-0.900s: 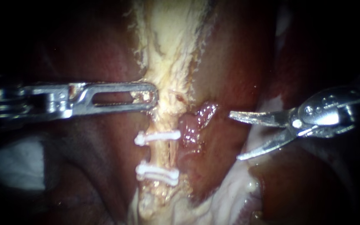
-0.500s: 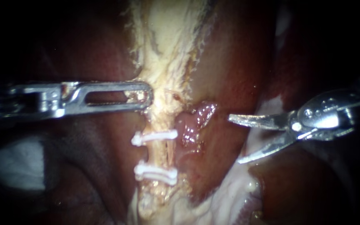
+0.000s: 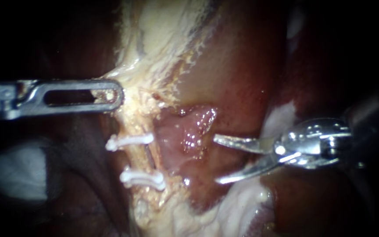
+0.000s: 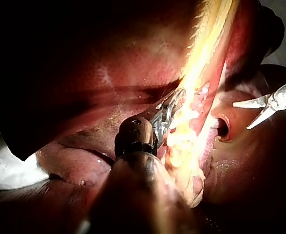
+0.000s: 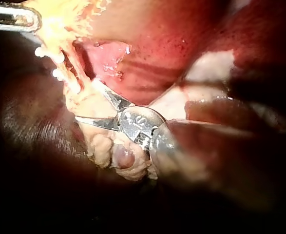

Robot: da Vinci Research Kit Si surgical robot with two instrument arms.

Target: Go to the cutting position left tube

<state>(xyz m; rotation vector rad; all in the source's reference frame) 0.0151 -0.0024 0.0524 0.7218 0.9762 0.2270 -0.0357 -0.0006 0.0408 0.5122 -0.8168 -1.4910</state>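
A pale yellow tube [image 3: 140, 160] runs down the middle of the endoscope view with two white clips [image 3: 130, 141] [image 3: 142, 177] across it. My left instrument [image 3: 110, 94] is shut on the pale tissue just above the upper clip and holds it taut to the left; the left wrist view shows the same grip [image 4: 171, 108]. My right instrument [image 3: 217, 160] has two curved blades standing open. Their tips lie over pink tissue [image 3: 185, 134], a short way right of the clipped tube. In the right wrist view the blades [image 5: 84, 100] spread close beside the tube below the clips [image 5: 57, 73].
Dark red liver [image 3: 237, 74] surrounds the tube on both sides. White gauze [image 3: 9, 169] lies at the lower left, under my left instrument's shaft. Whitish fatty tissue [image 3: 237, 202] sits below the right blades.
My left instrument has pulled the pale tissue and the clipped tube leftward. My right instrument has moved left and down toward the tube, its blades still open.
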